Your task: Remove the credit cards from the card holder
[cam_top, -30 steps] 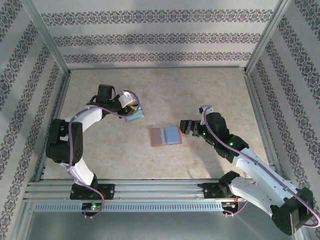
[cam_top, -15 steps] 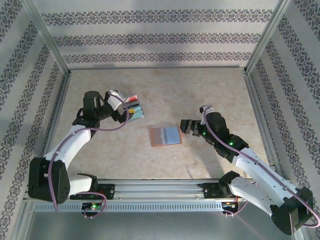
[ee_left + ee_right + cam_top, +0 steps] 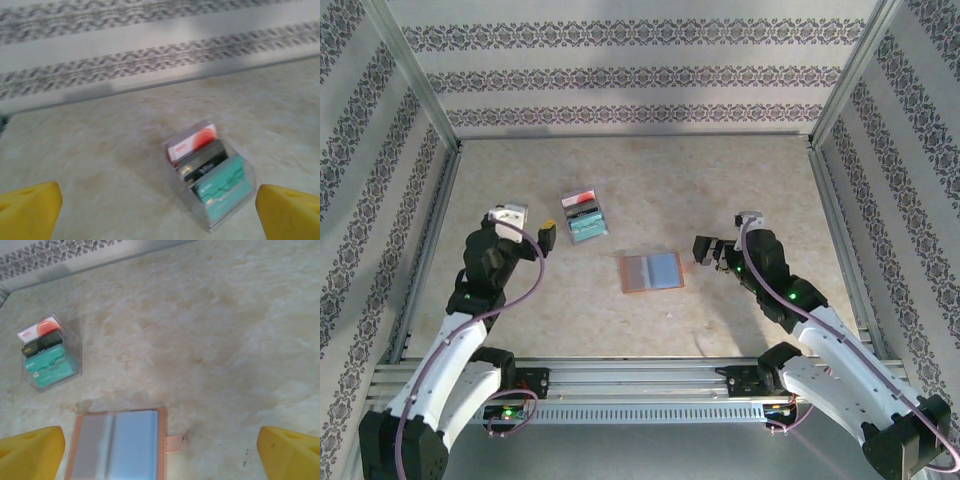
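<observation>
The left gripper (image 3: 542, 240) stands wide open with nothing between its yellow fingertips (image 3: 29, 210). In its wrist view tabletop and the near end of a card case show between them. Ahead of it, apart from both tips and nearer the right-hand one, sits a clear plastic case (image 3: 210, 175) of fanned cards in white-and-red, black and teal. From above, that case (image 3: 585, 216) lies just beyond this gripper and a little toward the middle of the table. The right gripper (image 3: 706, 251) is also spread wide and holds nothing, its yellow tips (image 3: 290, 452) at the lower corners of its wrist view. The small tan-brown leather-look card holder (image 3: 652, 272), with an orange-brown rim and grey-blue inner pockets, lies open and flat on the table between the two arms. It is near the right gripper, which is not touching it, and well apart from the left one. In the right wrist view the card holder (image 3: 117, 445) lies low between the fingertips, closer to the left-hand tip. Its short tan strap points toward the right-hand tip. The pockets look plain, and no credit cards show in them. The case (image 3: 49, 360) shows farther off, up and to the left. Everything rests on a beige marbled table (image 3: 740, 180) enclosed by grey patterned walls (image 3: 640, 75).
</observation>
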You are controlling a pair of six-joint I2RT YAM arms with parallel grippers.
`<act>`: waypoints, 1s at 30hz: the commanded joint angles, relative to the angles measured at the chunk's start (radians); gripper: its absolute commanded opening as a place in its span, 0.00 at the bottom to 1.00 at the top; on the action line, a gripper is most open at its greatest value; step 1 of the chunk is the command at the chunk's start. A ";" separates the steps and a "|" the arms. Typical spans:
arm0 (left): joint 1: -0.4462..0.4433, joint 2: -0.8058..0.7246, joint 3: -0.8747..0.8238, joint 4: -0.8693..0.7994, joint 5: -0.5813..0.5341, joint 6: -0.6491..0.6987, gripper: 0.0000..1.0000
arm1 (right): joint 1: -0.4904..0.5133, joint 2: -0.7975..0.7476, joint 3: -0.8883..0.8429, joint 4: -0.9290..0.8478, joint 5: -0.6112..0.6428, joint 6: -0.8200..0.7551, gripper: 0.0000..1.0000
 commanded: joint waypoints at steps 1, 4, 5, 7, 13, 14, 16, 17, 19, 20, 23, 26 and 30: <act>-0.012 -0.054 -0.036 -0.035 -0.215 -0.147 0.99 | -0.028 -0.046 -0.029 -0.027 0.073 0.007 0.98; -0.011 -0.052 -0.051 -0.081 -0.263 -0.143 0.99 | -0.063 -0.079 -0.052 -0.026 0.096 -0.002 0.98; -0.011 -0.046 -0.061 -0.072 -0.279 -0.145 0.99 | -0.078 -0.088 -0.060 -0.025 0.104 -0.008 0.98; -0.012 -0.028 -0.084 -0.027 -0.305 -0.133 0.99 | -0.105 -0.097 -0.075 -0.024 0.134 -0.016 0.98; -0.011 0.099 -0.122 0.101 -0.360 -0.044 0.99 | -0.222 -0.080 -0.109 0.027 0.176 -0.099 0.98; -0.010 0.126 -0.127 0.129 -0.367 -0.033 0.99 | -0.242 -0.076 -0.119 0.051 0.188 -0.116 0.98; -0.009 0.178 -0.139 0.200 -0.368 -0.009 0.99 | -0.271 -0.071 -0.144 0.110 0.208 -0.153 0.98; -0.007 0.208 -0.143 0.237 -0.368 0.004 0.99 | -0.285 -0.072 -0.159 0.150 0.214 -0.184 0.98; -0.001 0.268 -0.140 0.286 -0.364 0.020 0.99 | -0.308 -0.075 -0.192 0.233 0.224 -0.233 0.98; 0.003 0.299 -0.137 0.309 -0.362 0.025 0.99 | -0.322 -0.076 -0.210 0.278 0.226 -0.260 0.98; 0.017 0.385 -0.130 0.395 -0.346 0.040 0.99 | -0.381 -0.071 -0.245 0.368 0.204 -0.291 0.98; 0.033 0.461 -0.126 0.462 -0.326 0.045 0.99 | -0.430 -0.049 -0.260 0.430 0.193 -0.283 0.98; 0.048 0.538 -0.116 0.501 -0.293 0.027 0.99 | -0.448 -0.005 -0.311 0.529 0.206 -0.332 0.98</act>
